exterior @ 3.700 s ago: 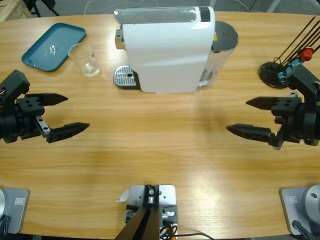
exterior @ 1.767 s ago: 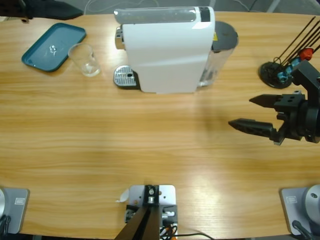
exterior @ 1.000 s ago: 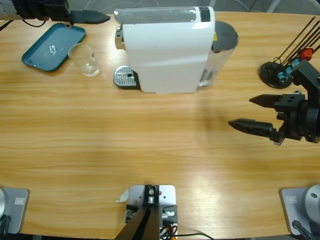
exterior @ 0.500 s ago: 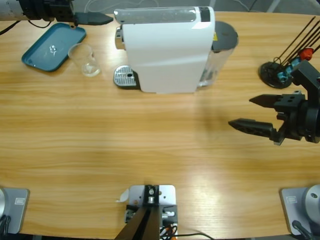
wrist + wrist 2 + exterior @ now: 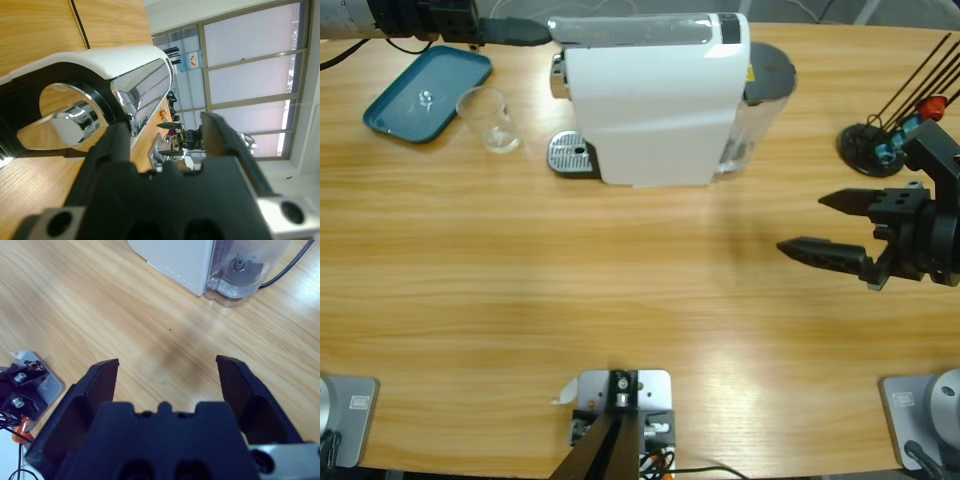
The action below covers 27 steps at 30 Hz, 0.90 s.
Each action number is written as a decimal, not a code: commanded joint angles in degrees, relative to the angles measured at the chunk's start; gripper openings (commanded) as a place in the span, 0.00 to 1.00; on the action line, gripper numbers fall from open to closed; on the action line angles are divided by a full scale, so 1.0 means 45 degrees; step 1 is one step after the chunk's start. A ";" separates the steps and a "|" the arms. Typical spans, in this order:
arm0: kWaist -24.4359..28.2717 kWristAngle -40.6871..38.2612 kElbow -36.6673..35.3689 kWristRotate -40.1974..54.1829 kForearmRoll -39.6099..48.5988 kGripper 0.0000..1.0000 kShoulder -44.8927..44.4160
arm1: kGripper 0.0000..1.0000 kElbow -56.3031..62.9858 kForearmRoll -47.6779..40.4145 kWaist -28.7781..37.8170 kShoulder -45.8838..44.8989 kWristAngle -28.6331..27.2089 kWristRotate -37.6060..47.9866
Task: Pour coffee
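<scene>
A white coffee machine (image 5: 655, 100) stands at the back middle of the table, its chrome drip tray (image 5: 570, 153) to its left. A clear glass tumbler (image 5: 492, 118) stands left of that tray. No coffee is in view. My left gripper (image 5: 535, 32) reaches in from the top left, level with the machine's top left end. In the left wrist view it (image 5: 167, 135) is open, looking along the machine's chrome head (image 5: 70, 125) and silver lid (image 5: 145, 85). My right gripper (image 5: 800, 225) hovers open over bare wood at the right, holding nothing (image 5: 167, 365).
A teal tray (image 5: 428, 92) lies at the far left behind the tumbler. The machine's clear water tank (image 5: 765, 100) is on its right side, also seen as the tank (image 5: 240, 270) in the right wrist view. A black stand with thin rods (image 5: 870, 145) sits at the far right.
My left arm rose from the table's left middle to the far left corner, then slid right towards the machine's top. The right gripper has stayed put for the last two seconds.
</scene>
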 commanded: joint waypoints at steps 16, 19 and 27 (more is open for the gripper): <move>-0.0100 -0.0943 -0.0861 -0.0060 -0.0394 0.00 0.1130 | 0.84 0.0192 -0.0068 0.0120 -0.0017 -0.0161 0.0134; -0.0198 -0.1001 -0.1158 -0.0197 -0.0374 0.00 0.1013 | 0.84 0.0192 -0.0079 0.0120 -0.0044 -0.0165 0.0134; -0.0159 -0.1021 -0.1380 -0.0353 -0.0214 0.00 0.0333 | 0.84 0.0192 -0.0079 0.0132 -0.0052 -0.0180 0.0134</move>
